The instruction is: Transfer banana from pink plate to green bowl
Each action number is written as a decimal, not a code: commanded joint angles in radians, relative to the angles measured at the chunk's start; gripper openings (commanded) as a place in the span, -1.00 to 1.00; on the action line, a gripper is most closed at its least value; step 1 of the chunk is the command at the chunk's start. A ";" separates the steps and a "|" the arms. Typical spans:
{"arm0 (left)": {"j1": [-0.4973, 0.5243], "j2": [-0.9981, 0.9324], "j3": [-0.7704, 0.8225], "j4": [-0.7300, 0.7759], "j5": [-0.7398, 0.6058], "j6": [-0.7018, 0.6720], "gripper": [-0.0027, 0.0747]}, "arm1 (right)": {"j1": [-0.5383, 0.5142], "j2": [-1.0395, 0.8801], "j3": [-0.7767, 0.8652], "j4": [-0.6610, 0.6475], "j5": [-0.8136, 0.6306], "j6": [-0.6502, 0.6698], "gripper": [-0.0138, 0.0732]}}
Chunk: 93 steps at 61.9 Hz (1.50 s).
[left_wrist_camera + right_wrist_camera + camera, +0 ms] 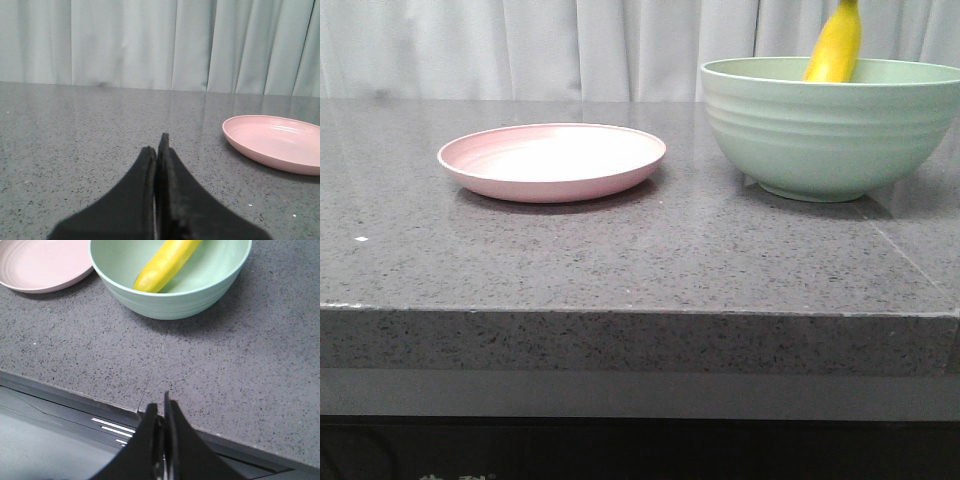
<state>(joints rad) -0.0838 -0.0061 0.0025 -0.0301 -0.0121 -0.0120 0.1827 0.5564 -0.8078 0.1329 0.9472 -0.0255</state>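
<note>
Both tools [159, 150] [161, 407] closed, empty; banana [835, 45] in green bowl [825, 140] beside pink plate [552, 162].

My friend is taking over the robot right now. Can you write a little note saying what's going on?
Left hand: shut, holding nothing, low over the table near the pink plate.
Right hand: shut, holding nothing, over the table's front edge.
Banana: leaning inside the green bowl, one end poking above the rim.
Done: banana is off the plate and in the bowl.
Left: nothing that shows.
</note>
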 commanded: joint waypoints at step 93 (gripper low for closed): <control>0.001 -0.024 0.005 -0.001 -0.085 -0.009 -0.98 | -0.174 -0.591 0.831 -0.098 -0.941 0.052 -0.84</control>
<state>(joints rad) -0.0838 -0.0061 0.0025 -0.0301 -0.0128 -0.0120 0.0177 -0.0102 0.0284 0.0308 0.0992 0.0116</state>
